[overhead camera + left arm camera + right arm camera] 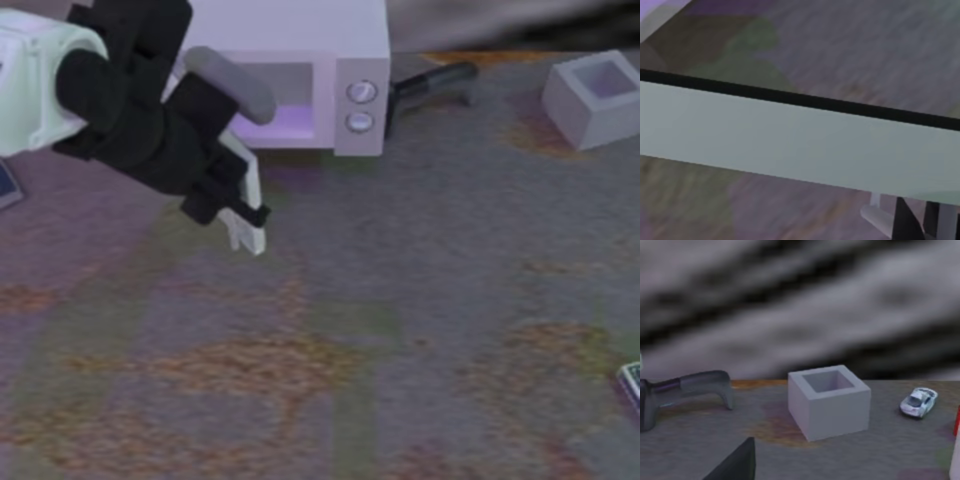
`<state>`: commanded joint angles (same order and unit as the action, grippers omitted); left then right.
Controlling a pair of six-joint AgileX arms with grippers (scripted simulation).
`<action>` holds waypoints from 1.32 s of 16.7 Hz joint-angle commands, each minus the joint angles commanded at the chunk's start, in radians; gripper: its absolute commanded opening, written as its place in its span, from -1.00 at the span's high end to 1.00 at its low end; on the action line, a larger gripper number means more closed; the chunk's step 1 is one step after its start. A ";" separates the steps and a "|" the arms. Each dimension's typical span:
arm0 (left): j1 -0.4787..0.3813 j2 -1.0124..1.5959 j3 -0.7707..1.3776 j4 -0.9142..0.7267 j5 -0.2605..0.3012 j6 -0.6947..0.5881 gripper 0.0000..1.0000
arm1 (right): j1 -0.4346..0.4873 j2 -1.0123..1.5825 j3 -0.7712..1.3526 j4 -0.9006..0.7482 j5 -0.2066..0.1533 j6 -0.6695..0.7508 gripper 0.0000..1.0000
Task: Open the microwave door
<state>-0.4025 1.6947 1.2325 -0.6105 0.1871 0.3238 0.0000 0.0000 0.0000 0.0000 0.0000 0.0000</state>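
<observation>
Gripping the swung-open microwave door (248, 205), left gripper (243, 208) above mottled purple-brown table (420, 330).

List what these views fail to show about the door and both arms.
- How the left end effector meets the microwave door: in the top view the arm's black body covers the contact, and a pale panel fills the left wrist view.
- The microwave left side and hinge: hidden under the left arm in the top view.
- Right arm: outside the top view. Its wrist view shows the grey cube and a toy car.
</observation>
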 joint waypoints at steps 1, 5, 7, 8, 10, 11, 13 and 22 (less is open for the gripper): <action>0.010 -0.003 -0.005 -0.006 0.011 0.024 1.00 | 0.000 0.000 0.000 0.000 0.000 0.000 -1.00; 0.055 -0.022 -0.027 -0.033 0.062 0.130 1.00 | 0.000 0.000 0.000 0.000 0.000 0.000 -1.00; 0.065 -0.031 -0.029 -0.034 0.075 0.154 1.00 | 0.000 0.000 0.000 0.000 0.000 0.000 -1.00; 0.066 -0.032 -0.029 -0.034 0.075 0.154 1.00 | 0.000 0.000 0.000 0.000 0.000 0.000 -1.00; 0.066 -0.032 -0.029 -0.034 0.075 0.154 1.00 | 0.000 0.000 0.000 0.000 0.000 0.000 -1.00; 0.066 -0.032 -0.029 -0.034 0.075 0.154 1.00 | 0.000 0.000 0.000 0.000 0.000 0.000 -1.00; 0.066 -0.032 -0.029 -0.034 0.075 0.154 1.00 | 0.000 0.000 0.000 0.000 0.000 0.000 -1.00; 0.066 -0.032 -0.029 -0.034 0.075 0.154 1.00 | 0.000 0.000 0.000 0.000 0.000 0.000 -1.00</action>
<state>-0.3369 1.6630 1.2036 -0.6448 0.2621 0.4781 0.0000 0.0000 0.0000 0.0000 0.0000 0.0000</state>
